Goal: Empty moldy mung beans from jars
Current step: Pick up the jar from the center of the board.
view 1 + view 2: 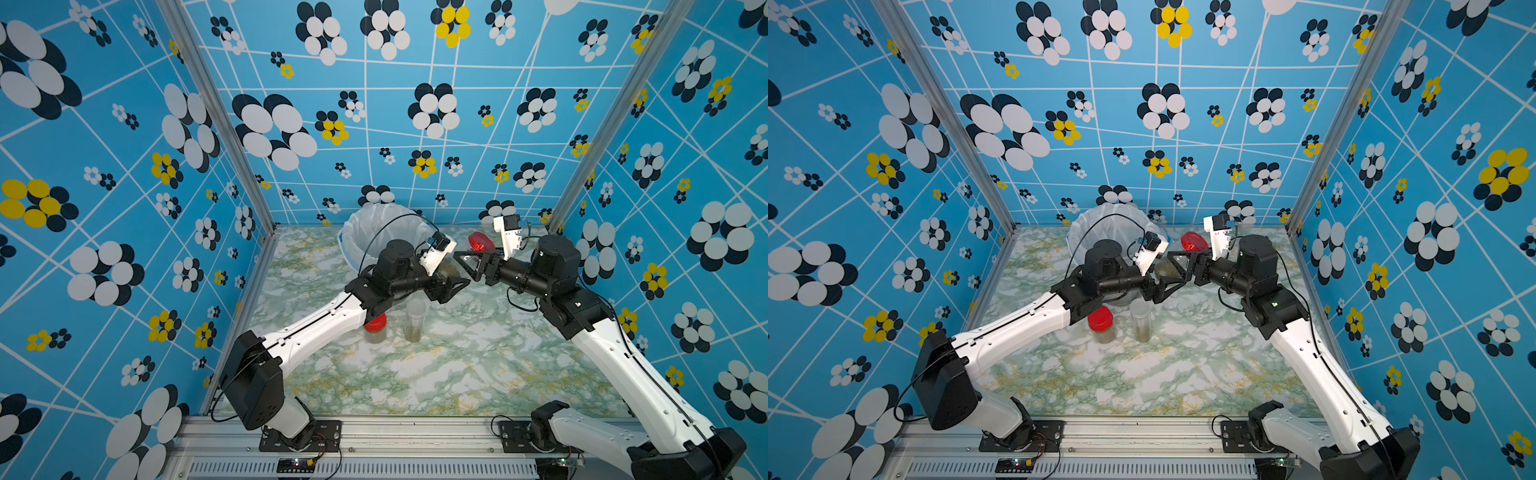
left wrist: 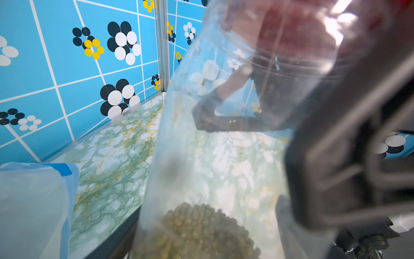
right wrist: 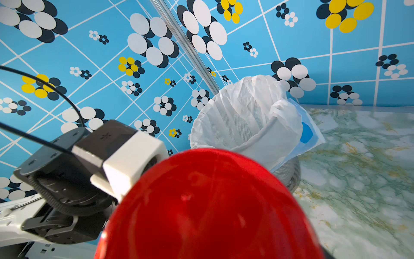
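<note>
My left gripper (image 1: 1165,277) is closing on a short clear jar (image 2: 201,157) held on its side above the table, by the bucket. Moldy mung beans (image 2: 197,228) lie heaped at the jar's bottom end, between the fingers. My right gripper (image 1: 467,266) faces it and is shut on the jar just below its red lid (image 3: 208,201). I cannot tell whether the lid is still screwed on. Two more jars stand on the table under the left arm: one with a red lid (image 1: 375,328) and a taller lidless one (image 1: 414,320), both with beans inside.
A grey mesh bucket lined with a white bag (image 3: 246,116) stands at the back of the marble-patterned table (image 1: 436,374), just behind the left wrist. Blue patterned walls close the table in on three sides.
</note>
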